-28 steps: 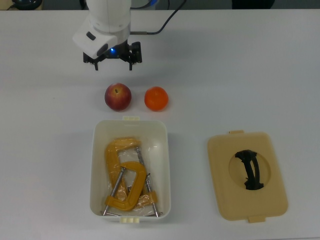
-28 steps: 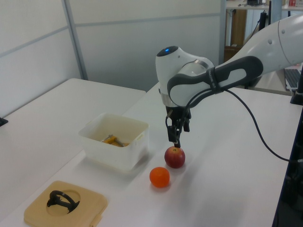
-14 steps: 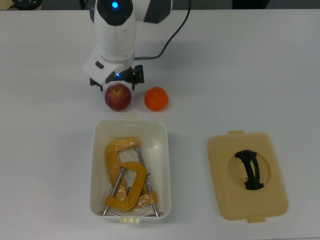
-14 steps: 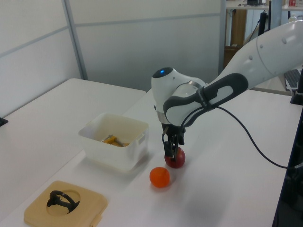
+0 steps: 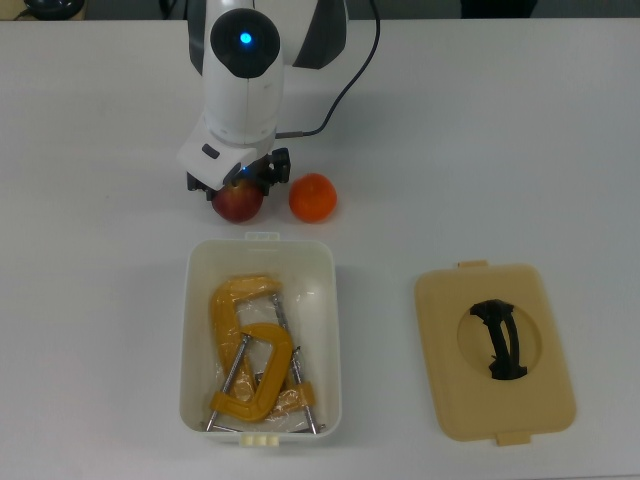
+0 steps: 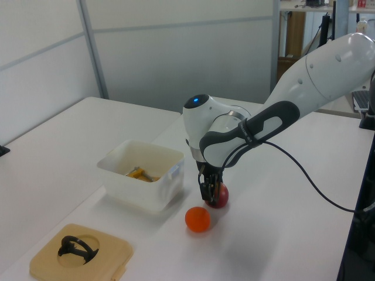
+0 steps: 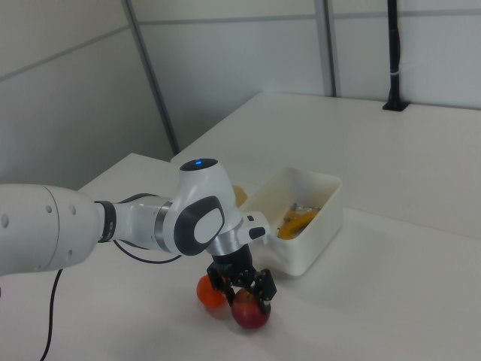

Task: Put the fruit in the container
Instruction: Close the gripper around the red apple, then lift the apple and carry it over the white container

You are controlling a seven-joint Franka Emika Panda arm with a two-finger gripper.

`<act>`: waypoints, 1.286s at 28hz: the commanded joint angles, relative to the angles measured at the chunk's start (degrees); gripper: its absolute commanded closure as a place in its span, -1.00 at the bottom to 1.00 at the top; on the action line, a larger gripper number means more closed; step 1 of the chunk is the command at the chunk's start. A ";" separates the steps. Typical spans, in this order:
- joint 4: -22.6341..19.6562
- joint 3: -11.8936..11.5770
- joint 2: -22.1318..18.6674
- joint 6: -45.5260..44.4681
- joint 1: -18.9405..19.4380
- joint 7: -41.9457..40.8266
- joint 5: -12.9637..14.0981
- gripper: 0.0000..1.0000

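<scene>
The dark red apple (image 5: 238, 205) (image 6: 220, 196) (image 7: 251, 313) rests on the white table just beyond the container's short side. My gripper (image 5: 238, 182) (image 6: 210, 192) (image 7: 246, 290) is lowered over it, open, one finger on either side, and the wrist hides the apple's top in the top view. The bright orange fruit (image 5: 313, 197) (image 6: 197, 219) (image 7: 208, 292) lies beside the apple, on the top view's right. The white rectangular container (image 5: 187, 330) (image 6: 140, 187) (image 7: 316, 233) stands close by, with no fruit in it.
Yellow-orange metal C-clamps (image 5: 250, 350) lie inside the container. A flat tan lid with a black handle (image 5: 495, 350) (image 6: 76, 254) lies on the table at the top view's right. A black cable (image 5: 345, 80) trails from the arm.
My gripper has moved from behind the apple toward it and come down, so its fingers now stand on either side of the apple. Both fruits stay where they were.
</scene>
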 commanded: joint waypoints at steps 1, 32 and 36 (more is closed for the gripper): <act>0.66 -0.23 -0.19 -0.27 0.28 -1.14 -0.81 0.44; 21.58 -0.32 5.43 10.27 -0.95 4.05 12.72 -0.78; 21.41 -0.23 4.47 8.70 -0.87 3.96 12.72 -1.00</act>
